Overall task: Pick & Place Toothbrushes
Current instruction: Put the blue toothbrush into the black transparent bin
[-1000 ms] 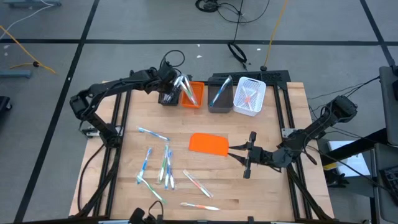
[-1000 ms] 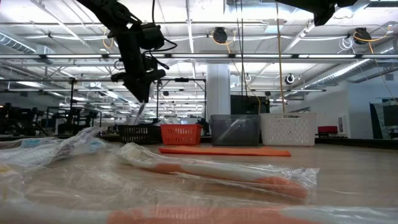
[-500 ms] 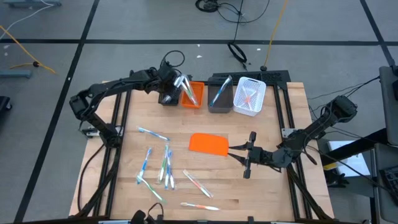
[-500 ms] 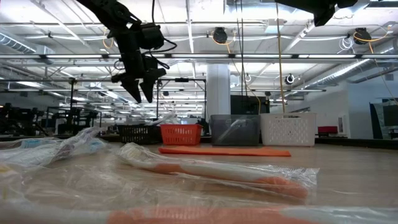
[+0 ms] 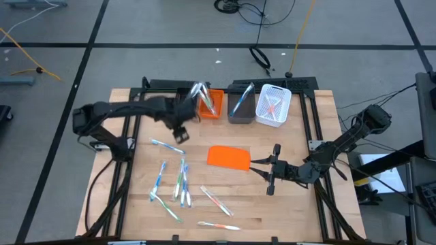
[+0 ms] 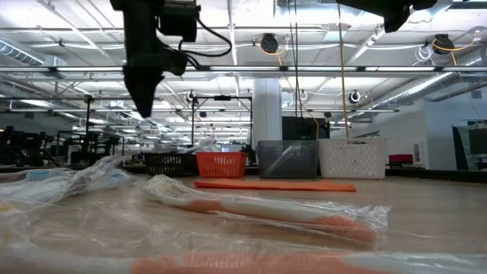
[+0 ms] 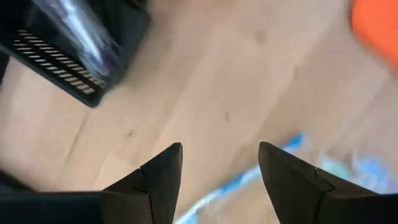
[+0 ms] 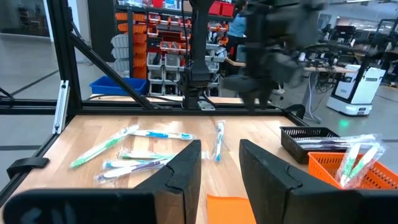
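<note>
Loose toothbrushes lie scattered on the near left of the table. The right gripper waits beside the orange sheet, fingers slightly apart, empty. Farther back, the left gripper hangs open and empty near the black bin, which holds wrapped toothbrushes.

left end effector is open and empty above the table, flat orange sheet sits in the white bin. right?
Not quite. The flat orange sheet lies on the table, in front of the bins, not in the white bin; the high view shows it. The left end effector is open and empty.
</note>
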